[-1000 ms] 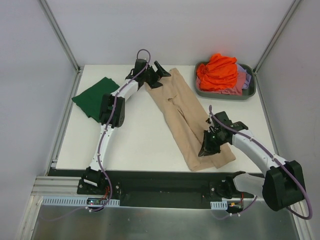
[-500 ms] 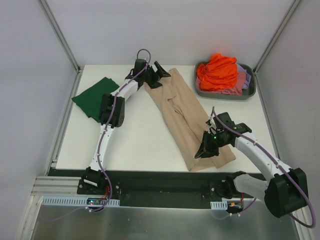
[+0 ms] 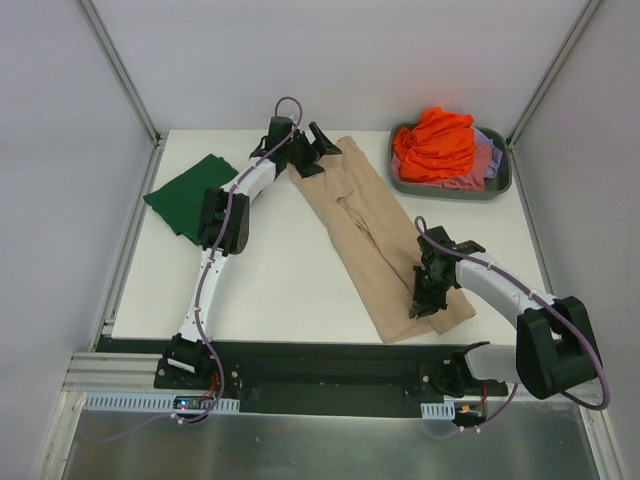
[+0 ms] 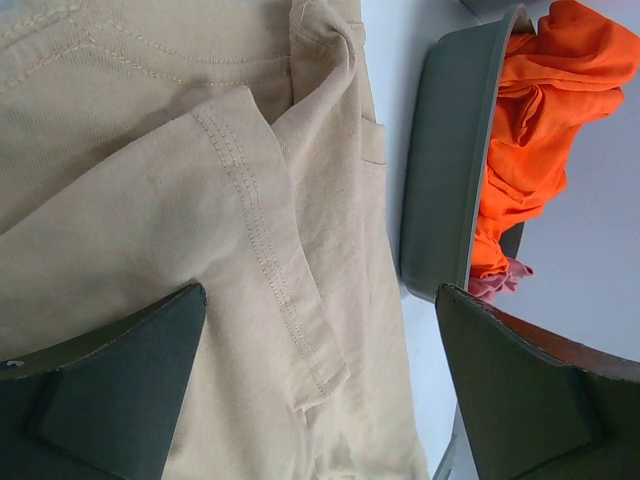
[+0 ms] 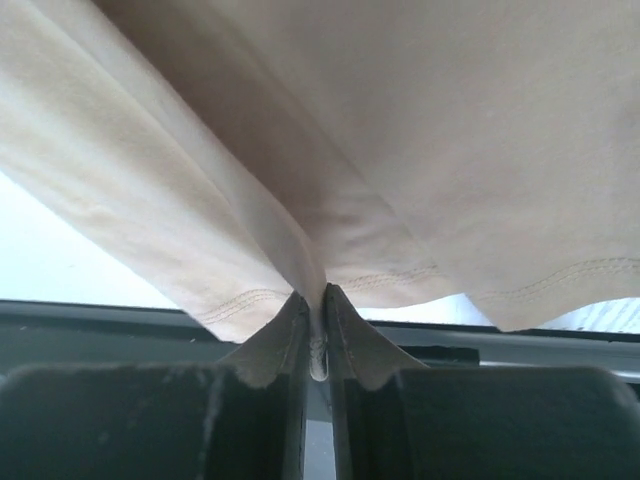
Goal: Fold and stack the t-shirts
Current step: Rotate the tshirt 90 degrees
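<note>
Two arms are working the beige t-shirt (image 3: pixel 375 245), which is lying diagonally mid-table. My right gripper (image 5: pixel 318 345) is pinching its near hem, likely to carry it over in a fold. My left gripper (image 4: pixel 318 300) is hovering wide open over the sleeve end. I am reading no labels or print.

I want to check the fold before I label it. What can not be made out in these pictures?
- Top view: the right gripper fingertips, hidden under its own wrist; only the right wrist view shows them pinching the beige t-shirt.
- Top view: what lies under the orange t-shirt, which covers most of the tub.
- Both views: whether the open left gripper touches the shirt.
</note>
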